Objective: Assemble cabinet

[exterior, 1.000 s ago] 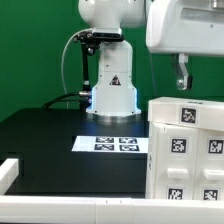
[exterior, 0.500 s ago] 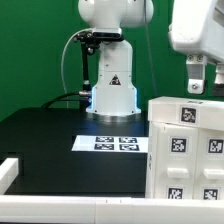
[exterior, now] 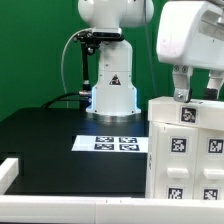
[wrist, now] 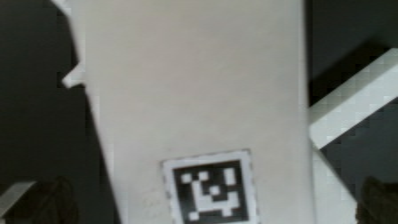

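Hovering just above the cabinet point(exterior: 186, 150), the pincer point(exterior: 197, 88) stands spread wide, pinching nothing. The cabinet sits on the black surface point(exterior: 45, 135) at about four o'clock from the marker board point(exterior: 113, 143) in the exterior view.

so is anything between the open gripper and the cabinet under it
Nothing visible. In the exterior view the gripper hangs open just above the cabinet at the exterior view's right, with only air between fingertips and top panel. The wrist view shows that white panel bare apart from its own tag.
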Controlling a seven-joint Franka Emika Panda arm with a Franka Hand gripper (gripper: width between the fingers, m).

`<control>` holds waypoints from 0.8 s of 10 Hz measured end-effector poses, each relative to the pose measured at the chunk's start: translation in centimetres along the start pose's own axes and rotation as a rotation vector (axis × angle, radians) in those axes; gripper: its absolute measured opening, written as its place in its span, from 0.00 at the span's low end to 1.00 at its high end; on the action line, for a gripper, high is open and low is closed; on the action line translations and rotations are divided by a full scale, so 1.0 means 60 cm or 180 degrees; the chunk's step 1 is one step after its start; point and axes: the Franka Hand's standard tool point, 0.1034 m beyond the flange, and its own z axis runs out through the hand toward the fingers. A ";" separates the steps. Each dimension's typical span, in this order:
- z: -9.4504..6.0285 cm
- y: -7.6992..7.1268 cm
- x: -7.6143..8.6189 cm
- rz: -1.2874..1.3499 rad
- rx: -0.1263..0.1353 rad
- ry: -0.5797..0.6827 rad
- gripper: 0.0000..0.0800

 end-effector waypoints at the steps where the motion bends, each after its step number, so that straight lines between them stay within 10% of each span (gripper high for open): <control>1: 0.000 -0.002 -0.002 0.0061 0.0046 -0.0059 1.00; 8: 0.017 -0.005 -0.004 0.0212 0.0052 -0.0103 1.00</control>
